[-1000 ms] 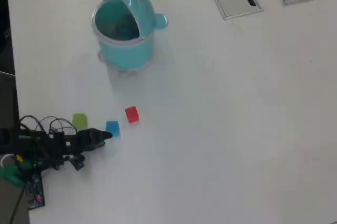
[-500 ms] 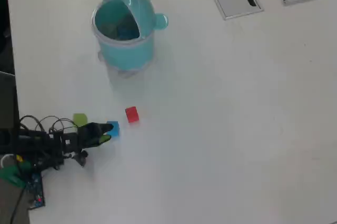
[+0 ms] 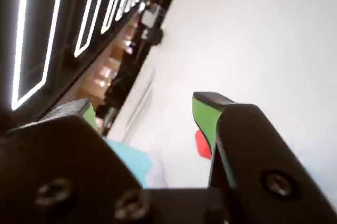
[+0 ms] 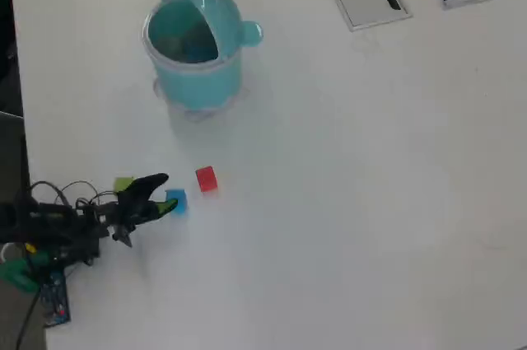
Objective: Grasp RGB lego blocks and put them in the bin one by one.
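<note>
Bare surface (image 4: 346, 202) is lying open between the blocks and the bin (image 4: 198, 78); the red and blue blocks are standing just beyond the pincer (image 4: 165, 193).

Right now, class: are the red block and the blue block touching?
Apart. The overhead view shows bare white table between the red block and the blue block; the red one lies up and to the right of the blue.
</note>
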`<action>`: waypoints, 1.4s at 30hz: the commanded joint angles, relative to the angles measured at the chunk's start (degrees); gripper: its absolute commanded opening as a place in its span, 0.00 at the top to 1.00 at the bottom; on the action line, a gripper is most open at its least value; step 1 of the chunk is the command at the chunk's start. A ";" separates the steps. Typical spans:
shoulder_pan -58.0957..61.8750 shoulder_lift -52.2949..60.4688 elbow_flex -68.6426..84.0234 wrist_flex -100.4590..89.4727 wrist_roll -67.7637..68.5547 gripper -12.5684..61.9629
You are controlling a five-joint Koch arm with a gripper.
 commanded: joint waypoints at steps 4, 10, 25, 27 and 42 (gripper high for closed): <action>-4.22 3.60 4.13 -11.78 -16.52 0.39; -7.82 3.69 1.76 -9.14 -30.50 0.39; -9.05 3.43 -19.16 21.36 -49.22 0.40; -10.37 3.34 -20.83 24.96 -49.57 0.40; -12.48 -10.81 -34.80 35.51 -54.32 0.40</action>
